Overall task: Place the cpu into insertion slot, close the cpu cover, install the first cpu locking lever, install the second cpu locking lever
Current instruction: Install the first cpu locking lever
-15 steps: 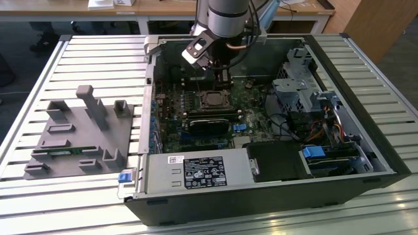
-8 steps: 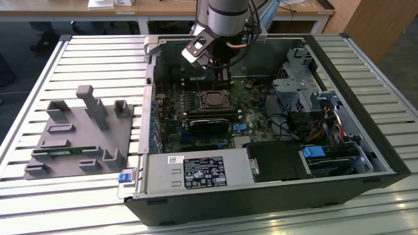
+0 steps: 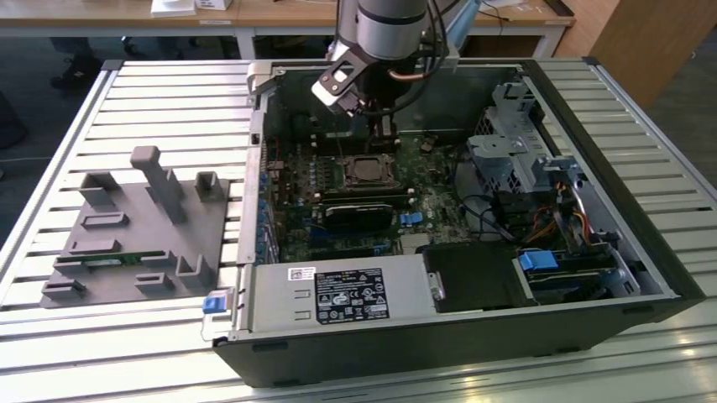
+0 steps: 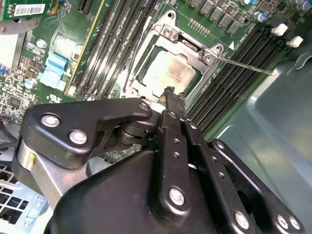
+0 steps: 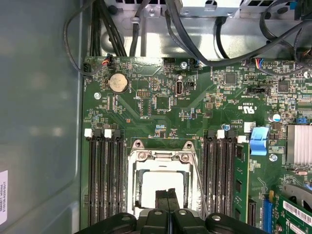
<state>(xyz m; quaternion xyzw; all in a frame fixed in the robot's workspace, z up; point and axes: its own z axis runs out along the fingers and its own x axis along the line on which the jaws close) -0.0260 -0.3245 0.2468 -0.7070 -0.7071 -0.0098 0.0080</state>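
The cpu [image 4: 169, 73] lies flat in the insertion slot [image 5: 134, 187] on the green board, its pale silver top showing [image 5: 158, 180]. The cpu cover [image 4: 187, 45] lies down around it as a shiny frame [image 5: 161, 157]. One thin locking lever [image 4: 243, 65] sticks out sideways from the socket over the memory slots. A second thin rod [image 4: 138, 56] runs along the opposite side. My gripper [image 4: 173, 95] hangs just above the socket's edge, shut with nothing between its fingers [image 5: 163, 201]. In the exterior view the gripper [image 3: 381, 126] reaches down into the case behind the socket [image 3: 368, 170].
Long black memory slots [image 5: 102, 180] flank the socket on both sides. An upright circuit board stands in front of it. Cables [image 5: 146, 29] and the case wall [image 5: 39, 122] lie close by. A grey fixture [image 3: 134, 235] stands on the slatted table at the exterior view's left.
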